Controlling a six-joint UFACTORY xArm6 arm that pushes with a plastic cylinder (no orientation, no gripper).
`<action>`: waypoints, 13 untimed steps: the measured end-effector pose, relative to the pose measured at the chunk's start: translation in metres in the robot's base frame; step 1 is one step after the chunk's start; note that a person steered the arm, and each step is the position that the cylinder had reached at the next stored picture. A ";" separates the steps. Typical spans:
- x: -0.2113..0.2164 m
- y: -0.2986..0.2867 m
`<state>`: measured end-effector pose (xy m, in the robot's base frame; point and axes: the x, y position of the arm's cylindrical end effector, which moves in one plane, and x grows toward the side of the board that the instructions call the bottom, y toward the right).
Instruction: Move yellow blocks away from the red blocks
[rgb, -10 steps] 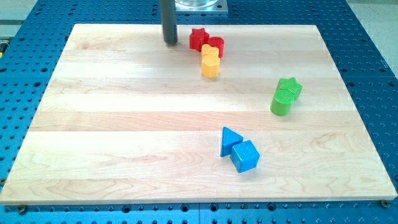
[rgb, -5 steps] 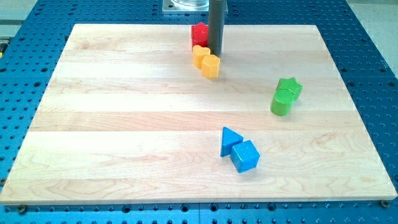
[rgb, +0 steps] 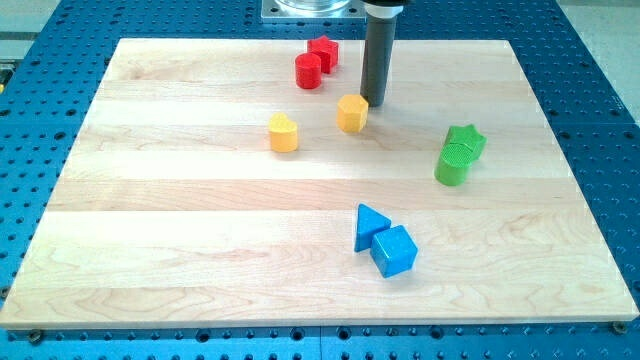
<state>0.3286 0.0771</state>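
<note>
My tip (rgb: 373, 102) stands near the view's top, just right of a yellow hexagonal block (rgb: 351, 113), touching or almost touching it. A second yellow block, heart-shaped (rgb: 283, 132), lies further left and a little lower. A red cylinder (rgb: 308, 71) and a red star block (rgb: 323, 51) sit together above the yellow blocks, near the board's top edge. The rod hides nothing of the blocks.
A green star (rgb: 467, 140) and a green cylinder (rgb: 453, 164) sit together at the right. A blue triangle (rgb: 369, 226) and a blue cube (rgb: 394, 250) sit together lower in the middle. The wooden board (rgb: 150, 250) lies on a blue perforated table.
My tip has moved right and down past the red blocks. The yellow blocks have split apart and slid down, away from the red blocks. The red cylinder now lies left of the star.
</note>
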 end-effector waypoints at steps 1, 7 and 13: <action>0.032 -0.037; 0.052 -0.011; 0.086 -0.019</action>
<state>0.4148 0.0582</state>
